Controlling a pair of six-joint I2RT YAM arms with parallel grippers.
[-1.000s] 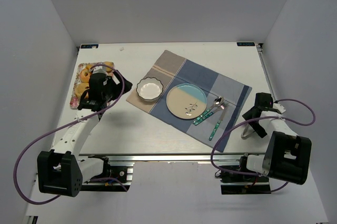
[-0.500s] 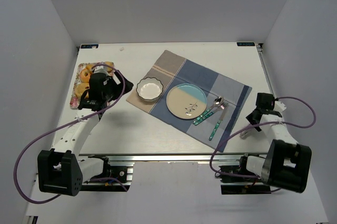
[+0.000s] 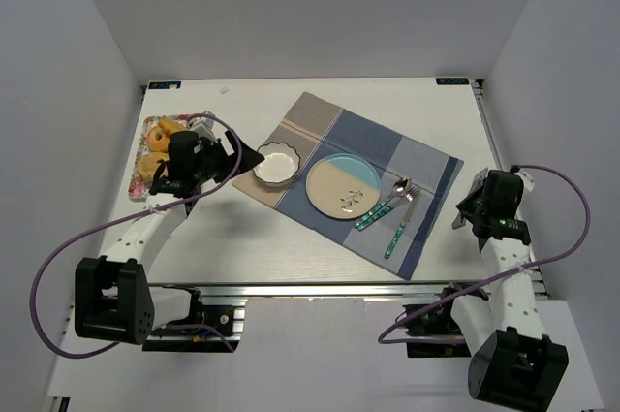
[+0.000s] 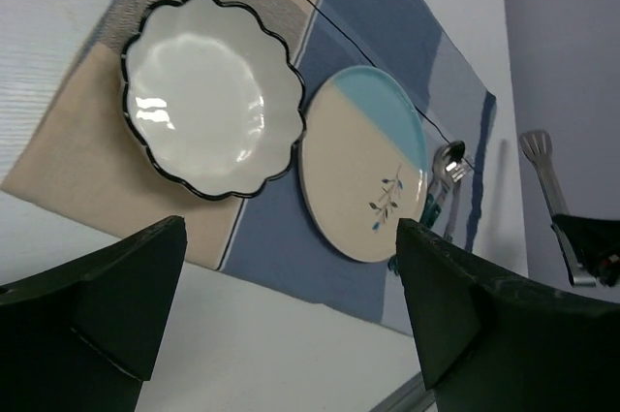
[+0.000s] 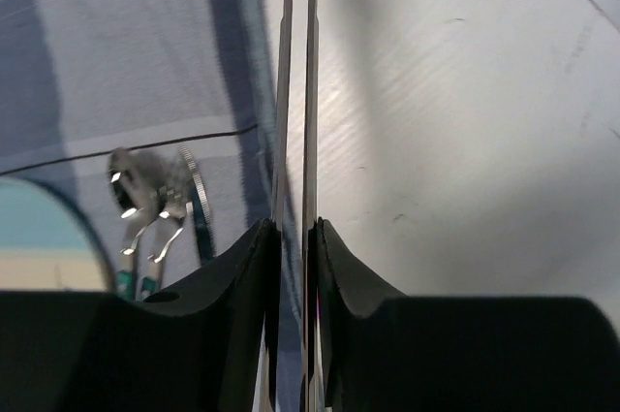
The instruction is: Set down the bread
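Placemat carries plate and scalloped bowl. Tray, far left, holds the bread, partly hidden under your left arm. Left gripper gapes empty beside the bowl. Right gripper pinches metal tongs.

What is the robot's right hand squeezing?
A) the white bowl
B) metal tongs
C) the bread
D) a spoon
B: in the right wrist view, the right gripper is shut on the metal tongs, whose two thin arms are pinched together between its fingers.
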